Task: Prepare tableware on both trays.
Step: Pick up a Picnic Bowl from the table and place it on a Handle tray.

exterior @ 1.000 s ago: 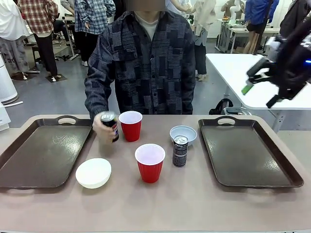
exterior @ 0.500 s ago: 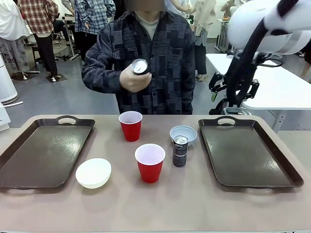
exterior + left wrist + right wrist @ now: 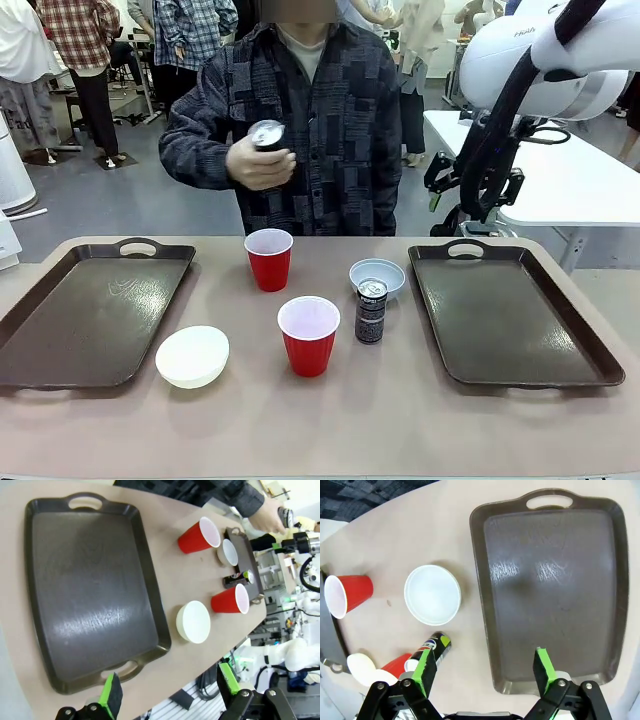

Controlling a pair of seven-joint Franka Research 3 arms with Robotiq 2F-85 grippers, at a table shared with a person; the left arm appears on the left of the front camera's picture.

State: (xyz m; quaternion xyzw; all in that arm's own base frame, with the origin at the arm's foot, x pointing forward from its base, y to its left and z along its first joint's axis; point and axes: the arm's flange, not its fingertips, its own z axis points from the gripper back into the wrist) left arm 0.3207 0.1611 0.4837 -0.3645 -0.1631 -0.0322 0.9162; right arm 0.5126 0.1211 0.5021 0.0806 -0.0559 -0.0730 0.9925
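Both jaws stand wide apart, holding nothing, above the tabletop [image 3: 400,420].
Under the right jaws lies the smooth brown right tray [image 3: 555,580]; a green pad [image 3: 425,667] hides half the black can [image 3: 437,645], and a red cup [image 3: 397,664] beside it is mostly hidden. The round grey bowl [image 3: 432,594] sits past them. Under the left jaws lies the shiny left tray [image 3: 90,595], the white bowl [image 3: 194,621] past the gap. A hand [image 3: 258,165] holds the Pepsi can [image 3: 267,133], label unreadable.
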